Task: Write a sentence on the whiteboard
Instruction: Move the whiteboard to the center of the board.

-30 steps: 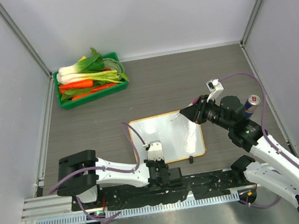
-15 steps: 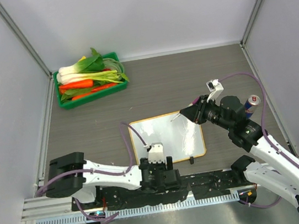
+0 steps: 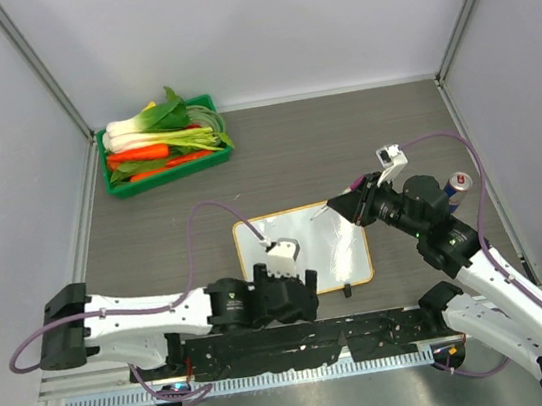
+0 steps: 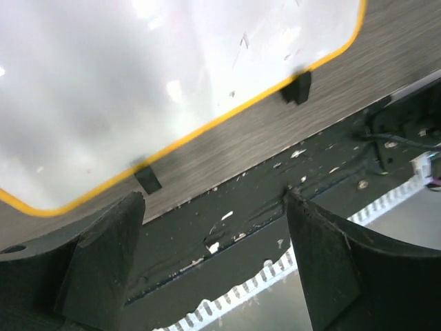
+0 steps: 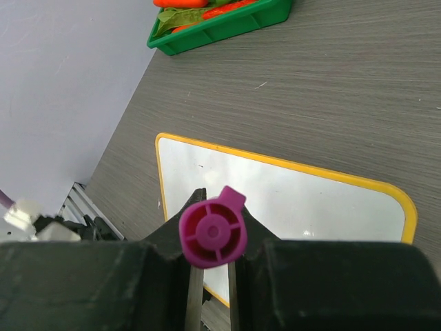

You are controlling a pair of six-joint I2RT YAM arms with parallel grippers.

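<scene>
My right tool (image 3: 357,201) is closed narrow around a magenta marker (image 5: 213,235), and in the right wrist view I look along the barrel, with its round back end toward the camera. The whiteboard (image 3: 323,251) lies flat on the surface, near the front edge, between my two arms. Its long axis runs almost left to right, a little turned, and the edge with the two black feet (image 4: 298,87) faces my bases. From the right tool the board lies forward and down to the left. In the top view the marker tip seems to be over the white face, just inside the far edge, a little right of the middle, but I cannot tell if it touches. I see no pink strokes on the white face, only some tiny specks that are too small to read, so I judge the writing is not yet begun. My left tool (image 4: 213,234) is spread wide with nothing in it, just beside the near long edge of the board. The right arm is the one that carries the pen, so I think the next move, after the left arm draws back off to the left, belongs to it: bring the tip toward the upper left part of the board and write along the long axis.
</scene>
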